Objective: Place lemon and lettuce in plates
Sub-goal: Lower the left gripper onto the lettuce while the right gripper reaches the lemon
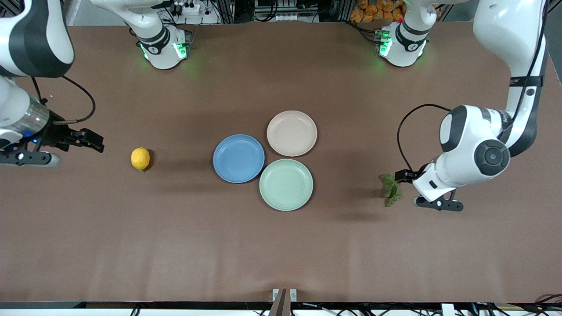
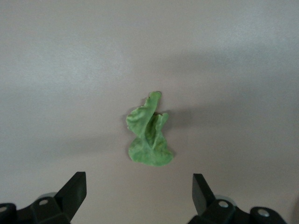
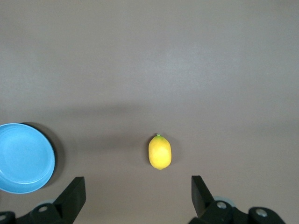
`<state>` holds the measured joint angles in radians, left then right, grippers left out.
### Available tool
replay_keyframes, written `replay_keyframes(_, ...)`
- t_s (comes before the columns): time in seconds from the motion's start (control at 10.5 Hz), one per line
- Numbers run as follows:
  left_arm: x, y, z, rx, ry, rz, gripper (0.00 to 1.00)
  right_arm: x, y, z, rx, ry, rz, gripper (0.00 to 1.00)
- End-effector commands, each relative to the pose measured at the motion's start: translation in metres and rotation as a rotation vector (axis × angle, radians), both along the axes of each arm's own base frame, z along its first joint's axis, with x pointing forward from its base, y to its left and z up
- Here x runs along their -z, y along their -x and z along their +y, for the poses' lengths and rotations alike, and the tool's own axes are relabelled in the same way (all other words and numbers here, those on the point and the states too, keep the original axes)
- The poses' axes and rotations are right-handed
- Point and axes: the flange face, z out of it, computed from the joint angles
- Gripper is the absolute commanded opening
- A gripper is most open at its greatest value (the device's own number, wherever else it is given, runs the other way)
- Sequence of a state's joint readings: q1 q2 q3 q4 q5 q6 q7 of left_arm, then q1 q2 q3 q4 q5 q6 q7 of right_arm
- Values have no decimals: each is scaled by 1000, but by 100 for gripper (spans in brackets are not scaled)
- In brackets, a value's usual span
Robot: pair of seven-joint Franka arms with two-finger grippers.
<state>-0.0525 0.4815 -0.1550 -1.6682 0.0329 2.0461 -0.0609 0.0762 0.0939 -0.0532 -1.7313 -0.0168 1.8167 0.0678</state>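
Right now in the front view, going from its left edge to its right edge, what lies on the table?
lemon → blue plate → mint-green plate and beige-pink plate, which overlap in this order → lettuce

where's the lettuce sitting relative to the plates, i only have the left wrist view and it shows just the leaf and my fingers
Observer: The lettuce lies on the table toward the left arm's end, apart from all three plates; the mint-green plate is the closest one.
Operator: is the left gripper on it yet
Observer: No. The left gripper is over the leaf with its fingers open, not touching it.
Operator: what's the right arm doing
Observer: The right gripper is open too, by the lemon, which lies on the table toward the right arm's end.
Operator: anything in the plates
Observer: No. The blue plate and beige-pink plate hold nothing.
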Motion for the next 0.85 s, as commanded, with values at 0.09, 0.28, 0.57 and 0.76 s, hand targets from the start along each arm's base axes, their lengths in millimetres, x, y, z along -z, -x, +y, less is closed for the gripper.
replay_keyframes(0.09,65,3,-14,102,-65,35,100,40,9,-2,-18,-12,1,100)
replay_keyframes(0.28,89,1,-16,102,-55,28,100,75,15,-8,-53,-11,-4,100)
replay_keyframes(0.57,116,0,-11,91,-44,25,100,120,28,-16,-62,-9,-16,100)
replay_keyframes(0.76,119,0,-10,89,-45,29,100,149,36,-22,-56,-3,-43,100)
